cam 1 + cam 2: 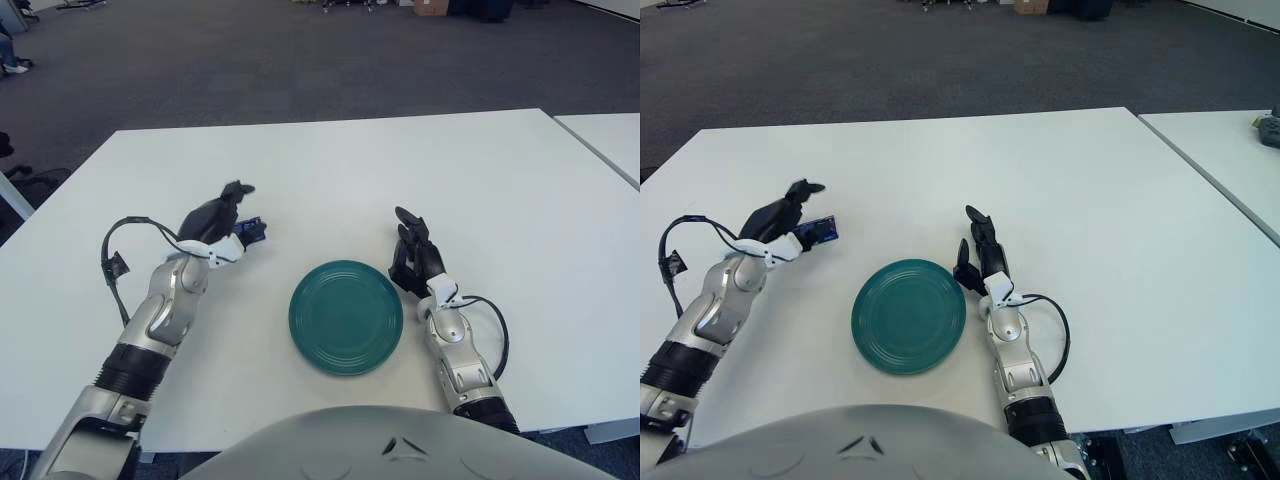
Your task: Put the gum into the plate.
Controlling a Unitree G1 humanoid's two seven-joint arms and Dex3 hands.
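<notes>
Looking through the left eye view, the gum lies on the white table, touching the fingertips of the left robot hand, whose grip I cannot tell. The green plate sits to its right and nearer the robot.

From the right eye view, the gum's long axis runs roughly left-right; the right robot hand, fingers relaxed, shows just right of the plate.

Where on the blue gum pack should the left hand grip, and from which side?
Probably across the long sides of the gum pack, from above and its left. It looks like a small flat box lying on the table, and the left hand hovers open at its left end, not gripping.
</notes>
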